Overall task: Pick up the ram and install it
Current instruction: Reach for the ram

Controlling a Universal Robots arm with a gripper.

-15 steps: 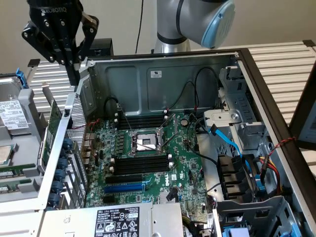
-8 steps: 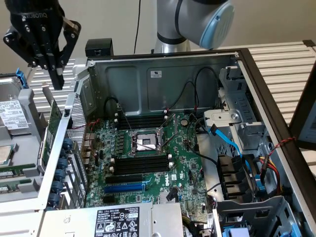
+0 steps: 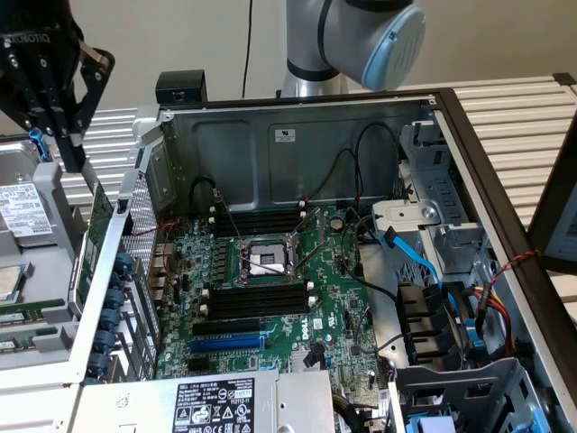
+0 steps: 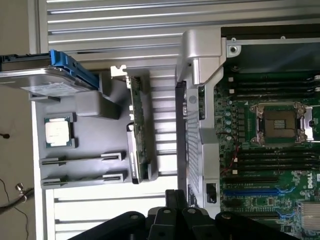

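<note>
Ram [image 3: 27, 313]: thin green stick in the grey tray [image 3: 41, 361] outside the computer case [image 3: 297, 144], on the exterior view's left.
Ram long axis: runs across the exterior view, roughly level and about parallel to the black slots [image 3: 257, 299] on the motherboard [image 3: 270, 271]. One end points toward the case wall and the other runs off the picture's edge.
Neighbour: a second green stick [image 3: 27, 344] lies just beside it, parallel, on the near side.
Holders: in the wrist view, two long grey holders [image 4: 82, 177] sit side by side beyond the processor chip [image 4: 59, 132].
Gripper [image 3: 77, 162] [image 4: 175, 197]: hangs above the tray, by the upright green card, well apart from the ram.
Fingers: pressed together, with nothing visible between them.
Nearest thing: a green card [image 3: 90, 239] stands up in the tray against the case side, its upper end just below the fingertips.
Slots: black slots flank the open processor socket [image 3: 263, 262], and none shows a green stick seated.
</note>
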